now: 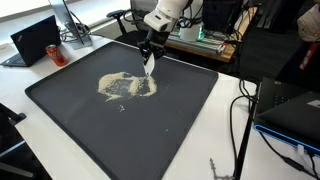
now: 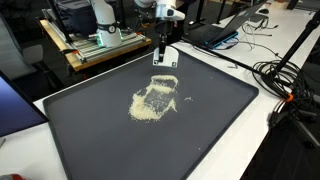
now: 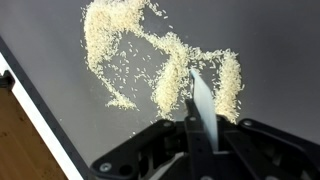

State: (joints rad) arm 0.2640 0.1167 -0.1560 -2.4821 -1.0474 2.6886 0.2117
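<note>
- Gripper [image 3: 200, 128], clamped on a white blade [image 3: 203, 100], meets the rice [image 3: 110, 45] at lower centre, wrist view.
- Edge flat on the mat [image 3: 100, 120], strokes slow, likely keeps grains together.

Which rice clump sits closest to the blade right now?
The middle ridge, which lies hard against the edge of the white blade in the wrist view. The outer ridge stands off a little, and the big patch lies farthest.

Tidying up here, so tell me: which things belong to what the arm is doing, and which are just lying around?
In use: gripper, white flat blade it grips, scattered grains, black mat.
Lying about: laptop, red can, cables.
</note>
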